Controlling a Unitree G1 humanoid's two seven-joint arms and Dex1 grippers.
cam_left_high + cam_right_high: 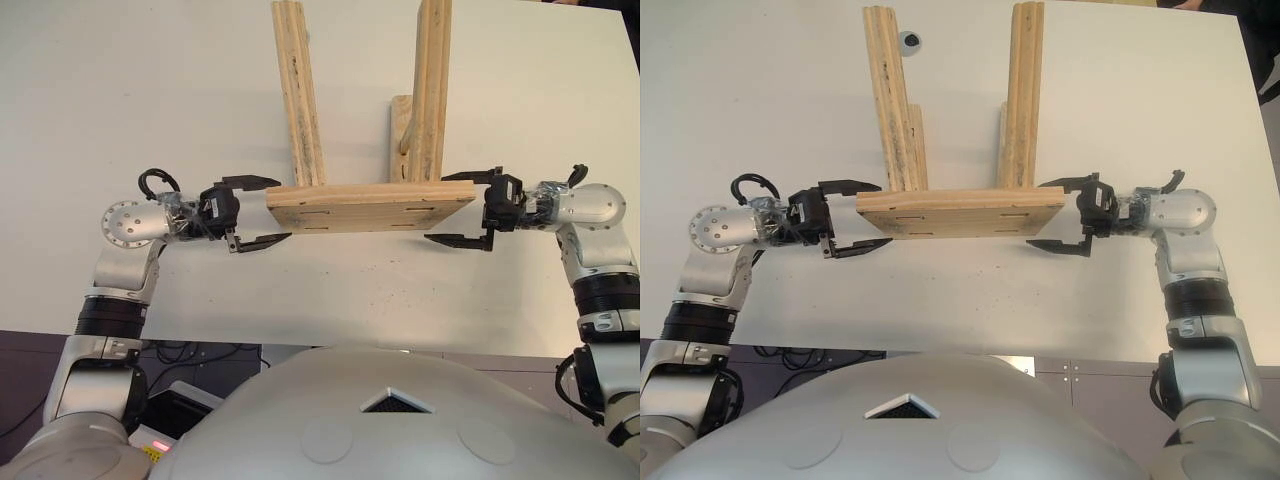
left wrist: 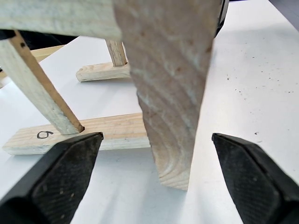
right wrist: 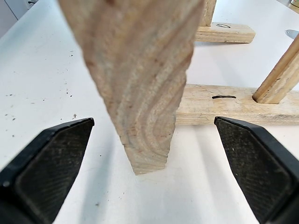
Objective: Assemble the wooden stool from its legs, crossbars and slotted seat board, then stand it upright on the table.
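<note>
The wooden stool lies on its side on the white table [image 1: 100,100]. Its slotted seat board [image 1: 370,207] stands on edge facing me, and two legs [image 1: 300,90] [image 1: 432,90] stretch away from it. My left gripper [image 1: 285,209] is open, one finger on each side of the board's left end. The right gripper [image 1: 435,208] is open the same way at the right end. In the left wrist view the board end [image 2: 173,93] stands between the fingers [image 2: 60,172], apart from both. A leg [image 2: 112,133] with a dowel crossbar [image 2: 42,93] lies behind. The right wrist view shows its board end [image 3: 140,84] between spread fingers [image 3: 46,163].
A small round grey object [image 1: 910,41] lies at the far side near the left leg's tip. The table's near edge runs just below both arms, with cables [image 1: 185,352] on the floor on my side of it. Bare table surface lies to either side of the stool.
</note>
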